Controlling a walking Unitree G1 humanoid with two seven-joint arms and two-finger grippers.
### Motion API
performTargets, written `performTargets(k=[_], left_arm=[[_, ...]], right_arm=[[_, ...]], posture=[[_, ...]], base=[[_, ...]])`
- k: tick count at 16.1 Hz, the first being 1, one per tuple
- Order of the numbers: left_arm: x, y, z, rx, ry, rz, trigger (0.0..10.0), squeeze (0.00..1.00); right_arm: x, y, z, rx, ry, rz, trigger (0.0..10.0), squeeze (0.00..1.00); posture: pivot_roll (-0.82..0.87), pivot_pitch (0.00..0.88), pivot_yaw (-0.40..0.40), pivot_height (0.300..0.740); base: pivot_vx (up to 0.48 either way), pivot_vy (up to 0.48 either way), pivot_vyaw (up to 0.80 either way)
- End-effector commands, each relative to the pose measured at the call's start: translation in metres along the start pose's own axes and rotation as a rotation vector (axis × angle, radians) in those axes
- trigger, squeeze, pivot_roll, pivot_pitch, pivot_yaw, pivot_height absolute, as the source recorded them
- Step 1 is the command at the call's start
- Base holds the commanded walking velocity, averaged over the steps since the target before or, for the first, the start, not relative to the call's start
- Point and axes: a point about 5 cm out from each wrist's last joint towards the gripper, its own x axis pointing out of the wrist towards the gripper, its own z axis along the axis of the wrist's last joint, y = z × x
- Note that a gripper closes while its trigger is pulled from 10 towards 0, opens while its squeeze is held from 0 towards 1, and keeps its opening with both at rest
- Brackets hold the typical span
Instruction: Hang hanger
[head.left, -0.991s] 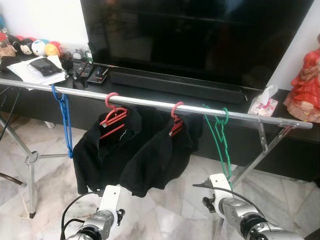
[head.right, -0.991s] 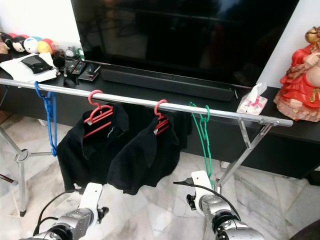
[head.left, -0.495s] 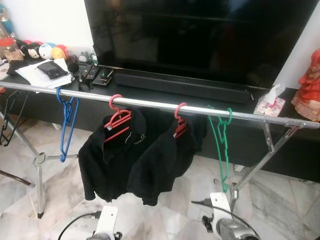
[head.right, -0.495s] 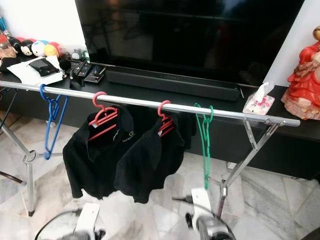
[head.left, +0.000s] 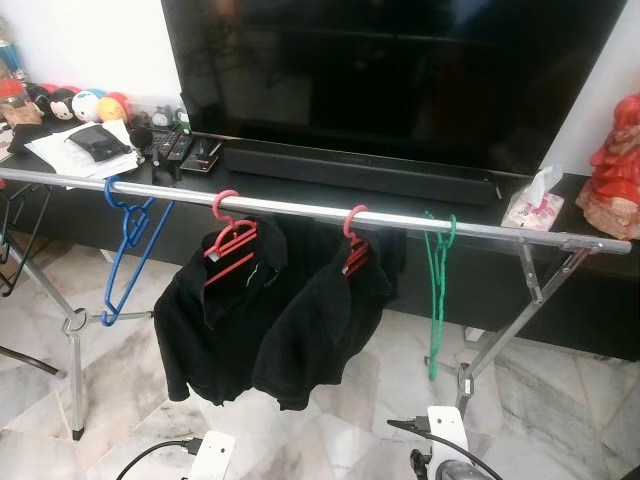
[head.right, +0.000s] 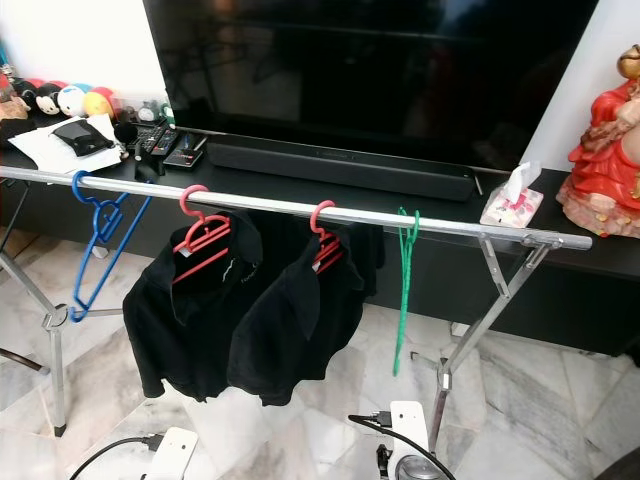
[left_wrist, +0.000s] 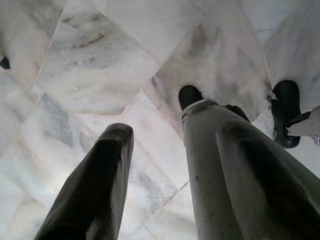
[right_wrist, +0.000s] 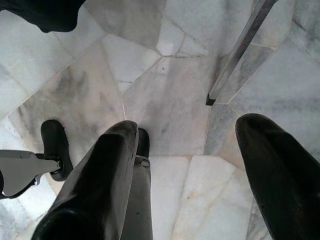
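Both arms have dropped lower than a second ago, and the green hanger (head.left: 436, 290), which hung close above the right arm then, now dangles free and has turned nearly edge-on. It hooks over the steel rail (head.left: 300, 207), to the right of two red hangers carrying black jackets (head.left: 260, 305); the blue hanger (head.left: 128, 250) at the left end has swung out to a tilt. The left gripper (left_wrist: 157, 165) and right gripper (right_wrist: 192, 165) point at the marble floor (right_wrist: 170, 95), fingers spread, holding nothing. The hanging looks done; next would be stepping back, or fetching another hanger.
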Motion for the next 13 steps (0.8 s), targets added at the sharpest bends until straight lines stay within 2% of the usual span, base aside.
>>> performTargets(k=[1,5,9,13], left_arm=[[0.000,0.002,0.000,0.021,-0.006,0.018,10.0,0.00],[0.001,-0.001,0.011,-0.030,-0.032,0.038,10.0,0.00],[0.001,-0.006,0.008,-0.017,-0.010,0.028,10.0,0.00],[0.000,-0.007,0.000,-0.049,-0.002,0.043,10.0,0.00]], right_arm=[[0.000,0.000,0.005,-0.024,-0.018,0.011,10.0,0.00],[0.000,-0.007,0.010,-0.058,-0.033,0.006,10.0,0.00],[0.000,-0.009,0.003,-0.004,-0.024,-0.019,10.0,0.00],[0.000,-0.010,0.005,-0.052,-0.040,0.020,10.0,0.00]], posture=[[-0.13,0.000,-0.035,0.740],[-0.07,0.000,-0.035,0.740],[-0.06,0.000,-0.050,0.740],[-0.06,0.000,-0.046,0.740]], base=[[0.000,0.000,0.00],[0.000,0.000,0.00],[0.000,0.000,0.00],[0.000,0.000,0.00]])
